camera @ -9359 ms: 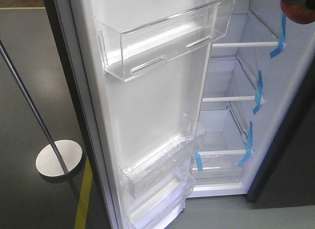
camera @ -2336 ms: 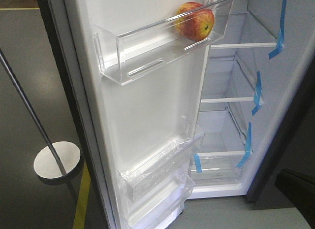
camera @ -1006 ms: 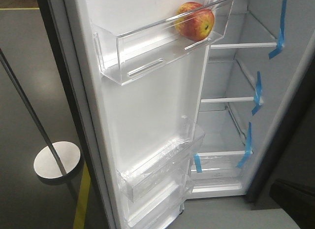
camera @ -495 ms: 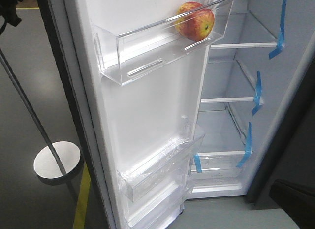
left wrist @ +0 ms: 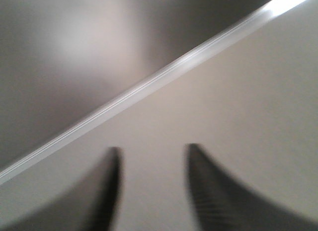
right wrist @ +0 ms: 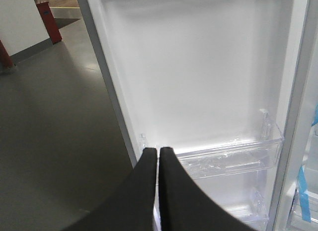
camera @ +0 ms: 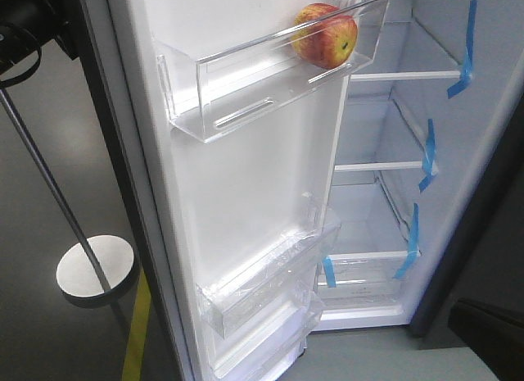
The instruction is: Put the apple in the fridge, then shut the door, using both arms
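Grey floor (camera: 49,176) flanks the open door (camera: 246,176), whose top bin (camera: 237,94) holds the apple (camera: 325,35) at one o'clock, while my left gripper (left wrist: 151,191) stands apart and my right gripper (right wrist: 158,191) is pressed together.

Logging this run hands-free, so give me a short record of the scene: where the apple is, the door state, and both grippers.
apple: resting in the top door bin, at its hinge-side end
door: open, white lining facing the front camera
fridge: shelves marked with blue tape strips
left gripper: open, nothing between the fingers; view blurred
right gripper: shut, empty, facing the door lining
remaining: close the door
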### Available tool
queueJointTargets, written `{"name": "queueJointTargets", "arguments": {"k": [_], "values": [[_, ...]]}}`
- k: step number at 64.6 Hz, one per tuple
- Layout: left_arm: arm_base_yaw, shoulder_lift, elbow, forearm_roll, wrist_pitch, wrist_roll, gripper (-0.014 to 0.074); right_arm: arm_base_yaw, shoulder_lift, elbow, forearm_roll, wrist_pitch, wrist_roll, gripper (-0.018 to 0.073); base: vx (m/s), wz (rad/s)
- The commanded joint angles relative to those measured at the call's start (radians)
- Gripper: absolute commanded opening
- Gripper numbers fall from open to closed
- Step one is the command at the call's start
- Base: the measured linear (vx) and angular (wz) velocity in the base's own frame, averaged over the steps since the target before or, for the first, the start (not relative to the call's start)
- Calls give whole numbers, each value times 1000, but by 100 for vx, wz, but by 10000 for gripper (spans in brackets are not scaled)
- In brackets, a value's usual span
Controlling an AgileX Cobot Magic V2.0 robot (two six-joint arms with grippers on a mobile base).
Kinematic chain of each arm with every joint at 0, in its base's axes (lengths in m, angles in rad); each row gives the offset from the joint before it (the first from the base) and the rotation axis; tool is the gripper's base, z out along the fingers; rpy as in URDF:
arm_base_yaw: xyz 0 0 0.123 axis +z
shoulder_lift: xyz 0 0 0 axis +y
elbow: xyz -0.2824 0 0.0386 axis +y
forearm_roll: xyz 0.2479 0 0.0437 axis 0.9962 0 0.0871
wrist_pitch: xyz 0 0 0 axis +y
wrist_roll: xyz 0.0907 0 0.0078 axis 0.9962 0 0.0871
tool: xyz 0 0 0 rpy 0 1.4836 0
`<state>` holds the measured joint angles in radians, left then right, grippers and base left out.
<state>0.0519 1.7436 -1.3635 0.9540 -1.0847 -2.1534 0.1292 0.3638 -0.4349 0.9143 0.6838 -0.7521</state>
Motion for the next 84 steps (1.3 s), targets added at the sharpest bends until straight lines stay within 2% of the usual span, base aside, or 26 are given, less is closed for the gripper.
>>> {"name": "queueJointTargets", "arguments": {"k": [1, 13, 32, 41, 51, 60, 72, 84], "values": [[-14, -47, -36, -31, -127, -6, 435, -1, 7, -26, 37, -39, -5, 7, 0, 0], [-74, -47, -36, 33, -187, -6, 433, -1, 7, -26, 39, -39, -5, 17, 0, 0], [-289, -47, -36, 126, -214, -6, 433, -1, 7, -26, 49, -33, -5, 76, 0, 0], [-314, -47, -36, 124, -207, -6, 433, -1, 7, -26, 68, -33, -5, 128, 0, 0], [-255, -47, -36, 123, -197, -6, 433, -1, 7, -26, 84, -39, -5, 217, 0, 0], [-183, -48, -36, 122, -193, -6, 433, -1, 7, -27, 89, -80, -5, 339, 0, 0], [-69, -54, -36, 126, -206, 24, 433, -1, 10, -75, 84, -268, -5, 487, 0, 0], [26, -83, -36, 182, -229, 102, 428, -1, 96, -216, 12, -486, -19, 508, 0, 0]]}}
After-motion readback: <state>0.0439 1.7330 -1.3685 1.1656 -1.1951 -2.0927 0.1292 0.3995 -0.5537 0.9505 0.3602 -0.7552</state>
